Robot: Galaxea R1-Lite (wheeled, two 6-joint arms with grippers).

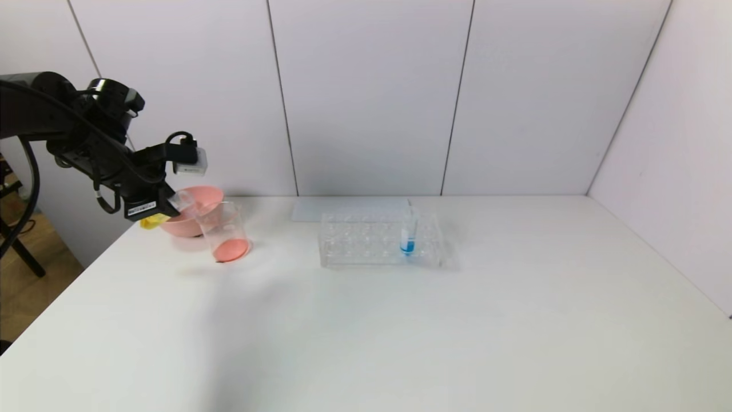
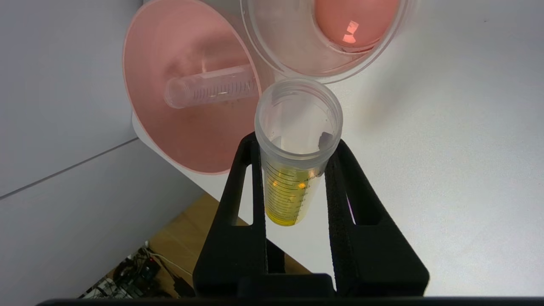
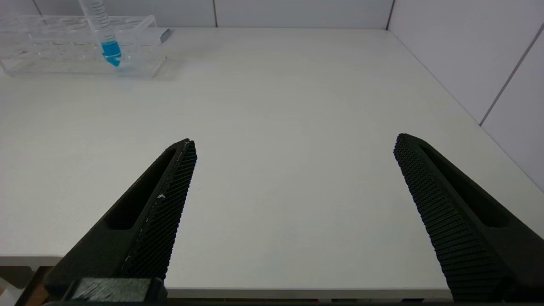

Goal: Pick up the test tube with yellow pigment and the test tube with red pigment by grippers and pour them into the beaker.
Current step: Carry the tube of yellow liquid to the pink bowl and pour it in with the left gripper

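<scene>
Head view showed the white worktop (image 1: 400, 332) carrying a clear tube rack (image 1: 380, 239) with a blue-liquid tube (image 1: 408, 234) upright in it. Well apart, at the worktop's left edge, a pink bowl (image 1: 191, 220) held an emptied tube (image 2: 210, 90) lying on its side, and the beaker (image 1: 224, 232) just beside it contained red-orange liquid. The left gripper (image 2: 295, 159) hung by the beaker's rim, jaws clamped on the test tube with yellow pigment (image 2: 293, 170), tilted. The right gripper (image 3: 293, 146) hovered low over the worktop's near edge, jaws wide apart.
</scene>
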